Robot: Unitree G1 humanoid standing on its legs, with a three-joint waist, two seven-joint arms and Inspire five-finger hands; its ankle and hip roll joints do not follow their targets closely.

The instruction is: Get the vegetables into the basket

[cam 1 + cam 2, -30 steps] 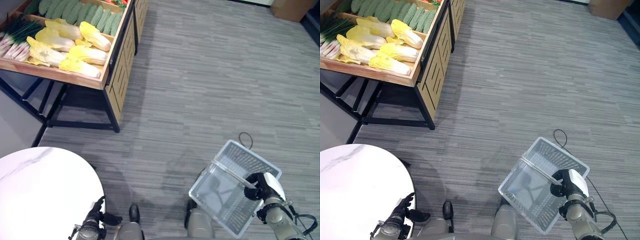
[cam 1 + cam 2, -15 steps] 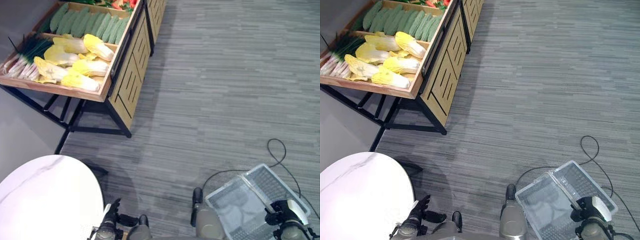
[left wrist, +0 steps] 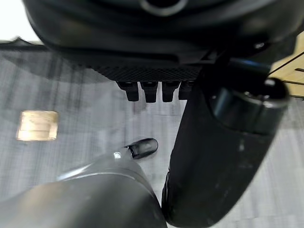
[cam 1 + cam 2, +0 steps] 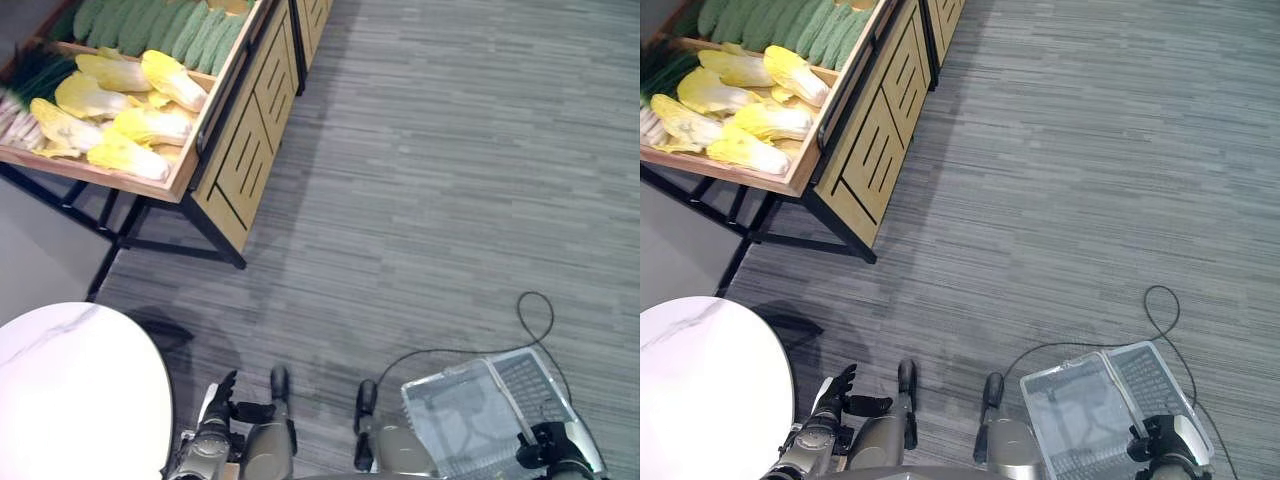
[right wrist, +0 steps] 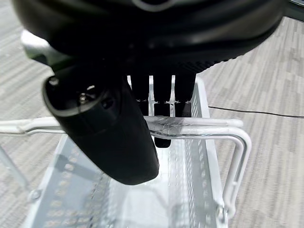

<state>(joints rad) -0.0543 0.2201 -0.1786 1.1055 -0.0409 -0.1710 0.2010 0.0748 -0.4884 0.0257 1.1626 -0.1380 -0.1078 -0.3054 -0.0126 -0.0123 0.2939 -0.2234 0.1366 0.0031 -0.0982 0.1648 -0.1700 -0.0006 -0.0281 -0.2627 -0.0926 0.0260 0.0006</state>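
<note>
The basket [image 4: 480, 410] is white, molded plastic with small holes, and it hangs low at the near right, just above the grey plank floor [image 4: 430, 190]. Its white handle [image 5: 190, 127] is a bent rod running across the open top. The right hand [image 5: 118, 118] has its fingers curled over this handle with the thumb closing beneath it, so the basket hangs from that grasp. Nothing lies inside the basket.

The vegetables sit well apart from it, at the far left, in a wooden display stand [image 4: 230, 150] on black legs. Pale yellow napa cabbages [image 4: 130, 100] lie heaped in the nearer tray, with a row of bumpy green cucumbers [image 4: 150, 25] in the tray behind and spring onions [image 4: 20, 90] at the left edge.

The left hand [image 4: 835, 392] hangs low at the near left, beside the rim of a round white marble tabletop [image 4: 70, 390], its fingers loosely extended and holding nothing.
</note>
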